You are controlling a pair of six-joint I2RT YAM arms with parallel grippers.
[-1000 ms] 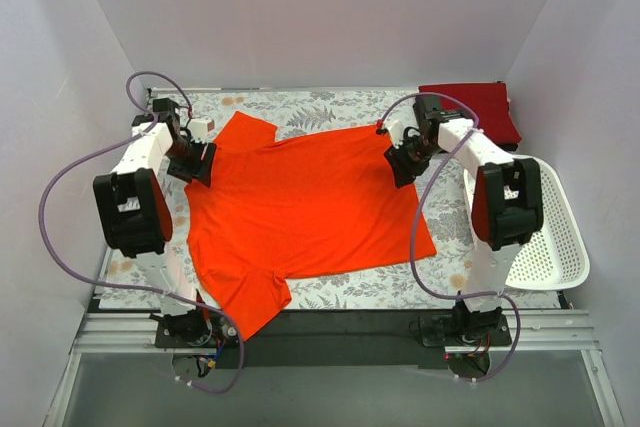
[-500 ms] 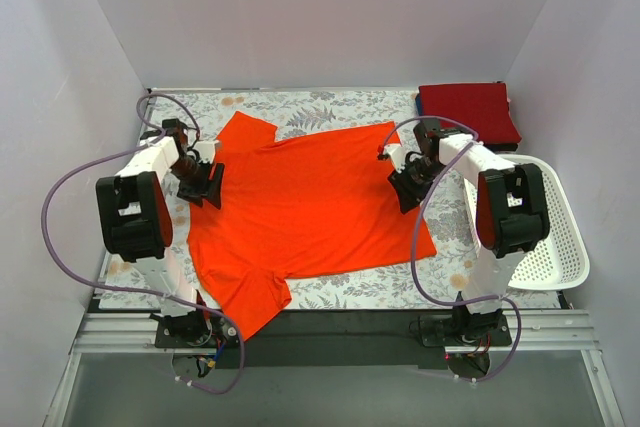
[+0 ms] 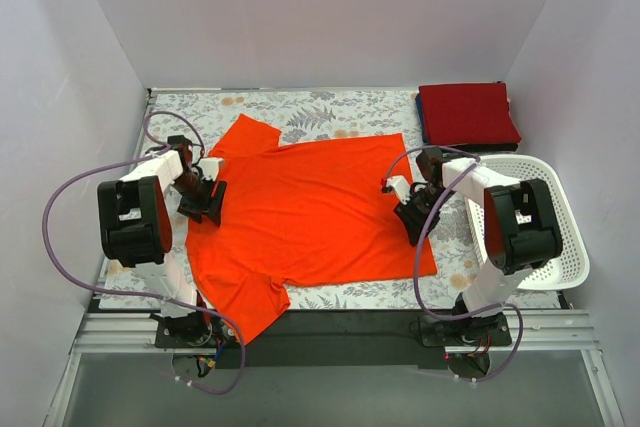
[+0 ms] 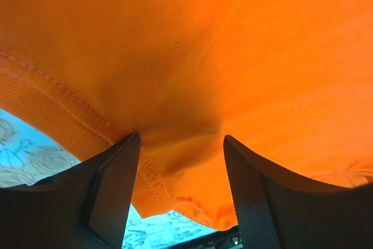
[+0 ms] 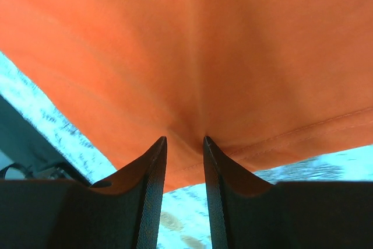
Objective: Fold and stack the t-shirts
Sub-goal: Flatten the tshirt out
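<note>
A bright orange-red t-shirt [image 3: 310,217] lies spread flat on the floral cloth, neck to the left and hem to the right. My left gripper [image 3: 210,201] is at the collar. In the left wrist view its jaws stand well apart [image 4: 182,137], with the ribbed collar and bunched shirt [image 4: 233,39] between them. My right gripper [image 3: 410,222] is at the hem. In the right wrist view its jaws stand a little apart over the shirt [image 5: 204,39]. A folded crimson t-shirt [image 3: 468,113] lies at the far right corner, with a blue edge [image 3: 420,119] showing under it.
A white perforated basket [image 3: 560,237] stands at the right edge, beside the right arm. The floral cloth [image 3: 330,107] covers the table. Grey walls close in the left, far and right sides. One sleeve [image 3: 250,302] hangs over the near edge.
Both grippers have moved toward the near edge, and the orange-red shirt has slid that way with them and lies flatter. The left jaws now stand apart.
</note>
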